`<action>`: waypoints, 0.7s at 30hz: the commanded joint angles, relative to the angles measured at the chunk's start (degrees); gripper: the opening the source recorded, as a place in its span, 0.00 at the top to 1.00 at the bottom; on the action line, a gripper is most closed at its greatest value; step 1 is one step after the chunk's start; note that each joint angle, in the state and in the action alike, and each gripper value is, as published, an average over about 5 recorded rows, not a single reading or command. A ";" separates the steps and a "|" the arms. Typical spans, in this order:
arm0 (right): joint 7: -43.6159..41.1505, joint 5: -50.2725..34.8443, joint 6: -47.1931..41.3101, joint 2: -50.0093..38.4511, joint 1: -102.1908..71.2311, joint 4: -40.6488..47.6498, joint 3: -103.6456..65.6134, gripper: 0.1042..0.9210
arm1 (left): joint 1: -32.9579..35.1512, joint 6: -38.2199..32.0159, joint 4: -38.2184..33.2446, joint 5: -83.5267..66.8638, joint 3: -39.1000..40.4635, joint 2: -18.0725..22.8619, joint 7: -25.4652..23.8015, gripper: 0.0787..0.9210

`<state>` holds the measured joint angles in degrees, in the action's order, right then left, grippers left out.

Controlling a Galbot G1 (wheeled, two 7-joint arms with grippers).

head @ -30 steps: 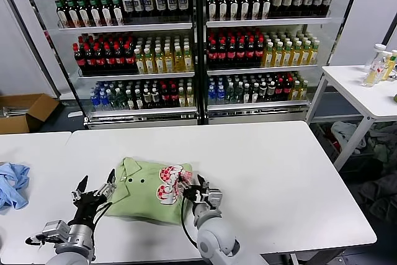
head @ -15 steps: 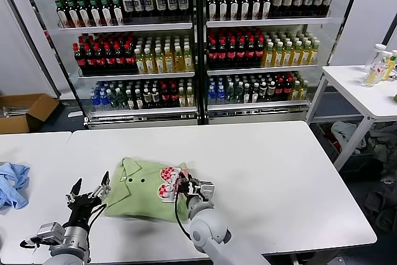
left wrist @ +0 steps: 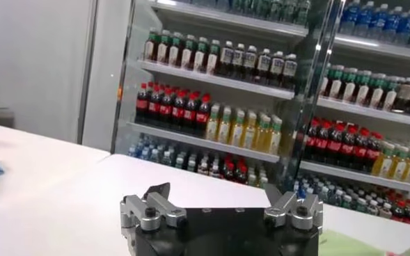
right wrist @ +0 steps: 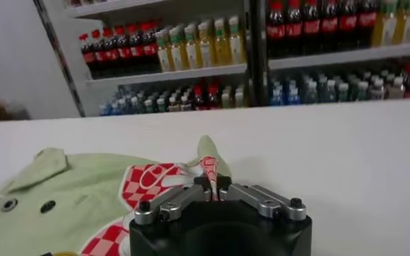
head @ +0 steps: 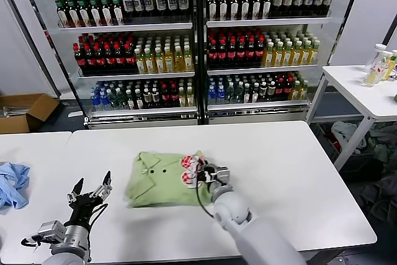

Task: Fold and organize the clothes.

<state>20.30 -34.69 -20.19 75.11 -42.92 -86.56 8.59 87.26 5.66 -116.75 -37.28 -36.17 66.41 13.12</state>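
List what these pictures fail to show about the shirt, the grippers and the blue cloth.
- Green polo shirt: underside and folded layers hidden, head view; near part covered by the right gripper, right wrist view.
- Checkered graphic: creased and partly hidden by the gripper, design unreadable.
- Left gripper: fingertips cut off by the frame edge, left wrist view.
- Blue cloth: cut off at the head view's left edge.

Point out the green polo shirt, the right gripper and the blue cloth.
green polo shirt [head: 162, 181], head view: plain fabric below the buttons.
right gripper [head: 203, 172], head view: fingertips, shut on the shirt's checkered edge.
blue cloth [head: 12, 182], head view: middle of the crumpled heap.
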 commanded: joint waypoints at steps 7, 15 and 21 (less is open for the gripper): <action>-18.75 11.67 0.88 -12.09 4.12 4.08 -7.51 0.95 | -0.12 0.77 -0.40 0.87 1.09 -0.57 -0.28 0.12; -13.90 16.14 12.53 -13.85 -5.57 -5.07 -15.37 0.85 | 0.57 0.59 -1.28 1.81 1.51 -0.35 -0.54 0.12; -13.57 19.03 19.52 -17.01 -16.21 -13.75 -21.56 0.63 | 1.49 1.47 -2.61 2.16 1.56 -0.58 -0.90 0.12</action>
<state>6.88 -21.58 -12.53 63.19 -45.31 -88.54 -2.70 88.23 6.32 -118.17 -35.48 -34.75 66.04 12.40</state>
